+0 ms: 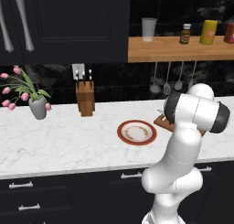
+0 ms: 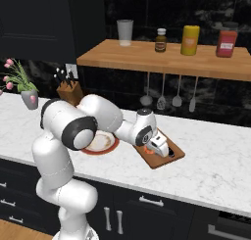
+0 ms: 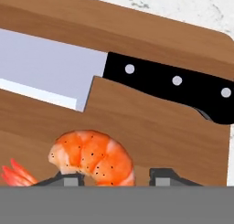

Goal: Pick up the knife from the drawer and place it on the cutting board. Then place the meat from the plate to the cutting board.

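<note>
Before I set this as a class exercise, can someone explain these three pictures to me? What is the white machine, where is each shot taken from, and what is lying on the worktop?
The white machine is a robot arm in a computer-drawn kitchen. Two pictures come from cameras behind it, one on its left and one on its right. The third comes from a camera on its hand, looking down along the gripper.

On the marble counter sit a plate, a knife block and a pot of pink flowers. The cutting board lies beside the plate, under the hand. On it are the knife and, nearer the camera, the meat, a shrimp.

The shrimp sits between the gripper's fingertips. Whether it is gripped, I cannot tell.
</note>
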